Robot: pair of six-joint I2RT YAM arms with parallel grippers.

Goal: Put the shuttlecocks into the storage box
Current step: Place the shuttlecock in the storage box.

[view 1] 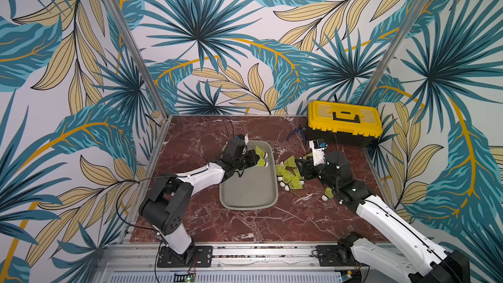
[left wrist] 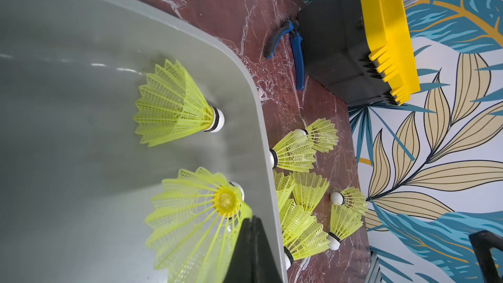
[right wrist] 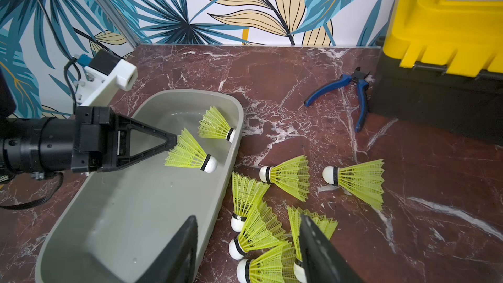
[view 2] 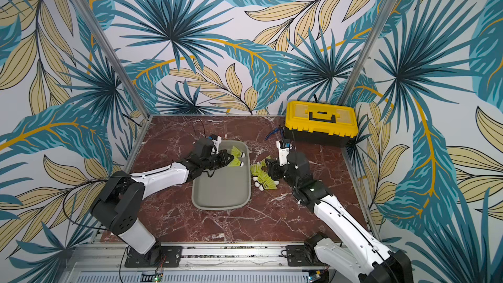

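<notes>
While over storage box (view 1: 250, 191), 1 shuttlecock (view 1: 262, 163) (pinched)

Bright even light, soft shadows, wide-angle edge distortion

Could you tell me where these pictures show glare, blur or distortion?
In both top views frame posts splay outward, lens distortion. Left wrist view: glare streaks the tray, the gripped shuttlecock looks soft. Right wrist view: the near fingers are blurred.
</notes>
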